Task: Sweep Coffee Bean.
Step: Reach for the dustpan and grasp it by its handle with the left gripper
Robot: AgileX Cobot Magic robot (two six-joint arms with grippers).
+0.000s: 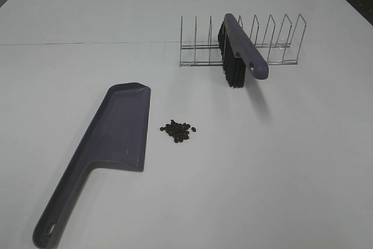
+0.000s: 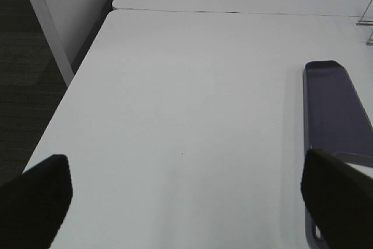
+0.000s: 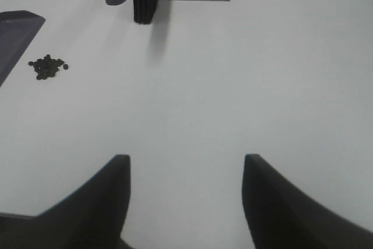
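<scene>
— Where is the coffee bean pile?
— Mid-tabletop, a loose cluster. The dustpan lies just beside it at its 9 o'clock, not touching. The dustpan's long axis runs 7 to 1 o'clock, handle at the 7 end.
— And the brush?
— At 1 o'clock from the beans, well apart, propped in the wire rack with its handle end pointing to 5 o'clock. I'd say the right hand is nearer it and the left hand nearer the dustpan. Both have fingers spread, holding nothing.
— The surface?
— Plain white and flat, with a seam across the far part. There's dark floor beyond the edge on the left arm's side.
</scene>
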